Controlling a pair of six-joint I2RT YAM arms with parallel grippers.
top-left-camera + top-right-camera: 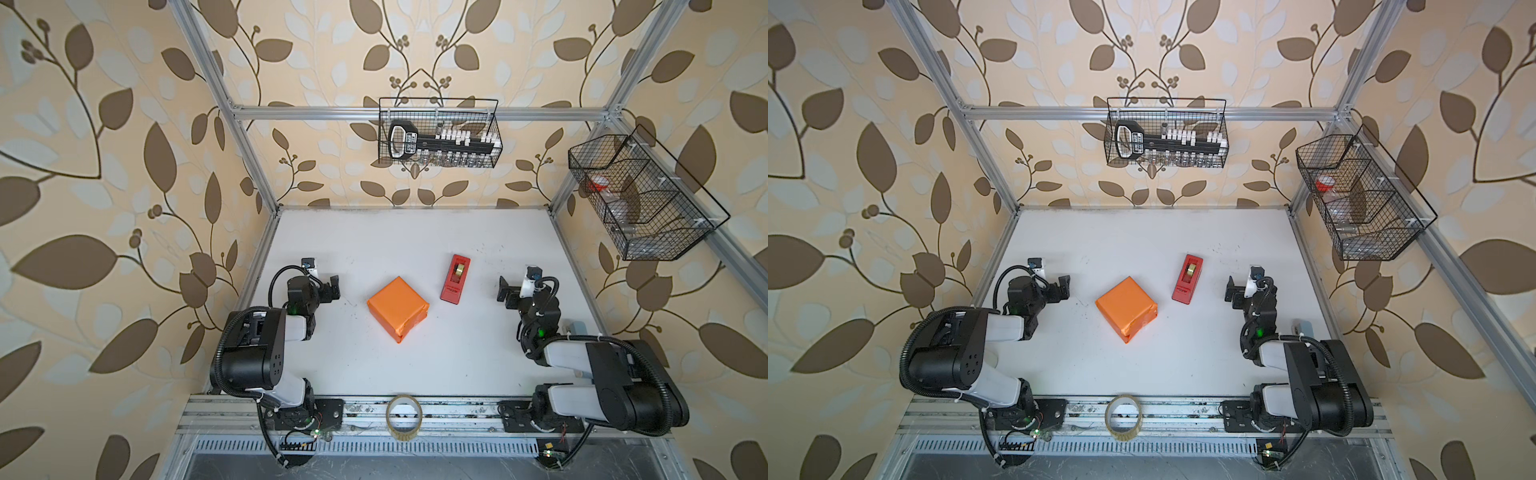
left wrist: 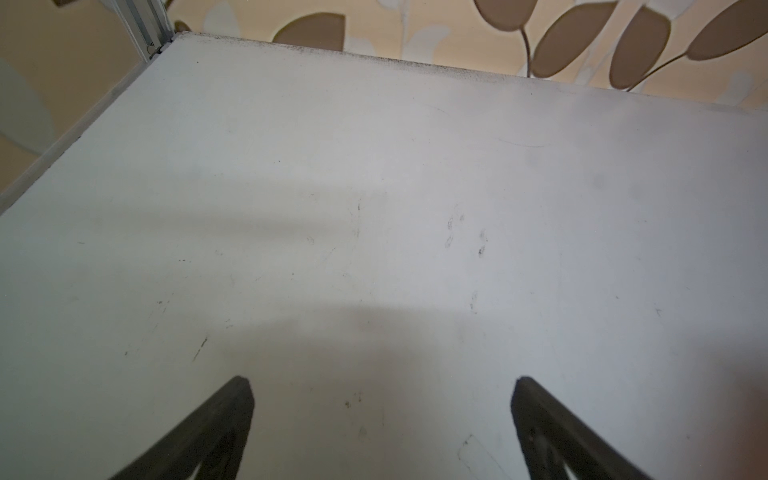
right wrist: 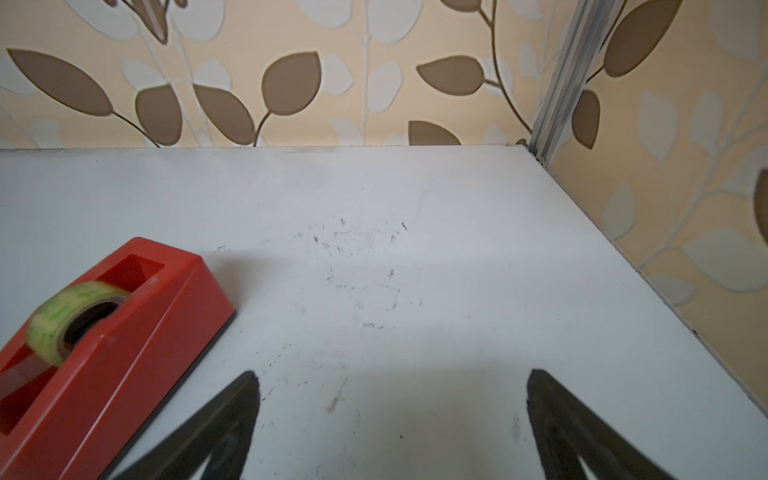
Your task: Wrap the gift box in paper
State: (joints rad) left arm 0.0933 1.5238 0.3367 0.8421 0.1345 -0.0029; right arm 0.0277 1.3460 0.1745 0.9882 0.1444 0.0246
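glossy orange paper, smooth red plastic tape dispenser, matt scuffed white table

Orange, red and leafy peach showing over a white table.
The paper is showing bright glossy orange on every visible face; the tape dispenser is glowing red, its tape roll looking yellow-green. The table is carrying dark scuffs, the wallpaper is running peach with brown and pale grey leaves, and the wire basket is showing black.
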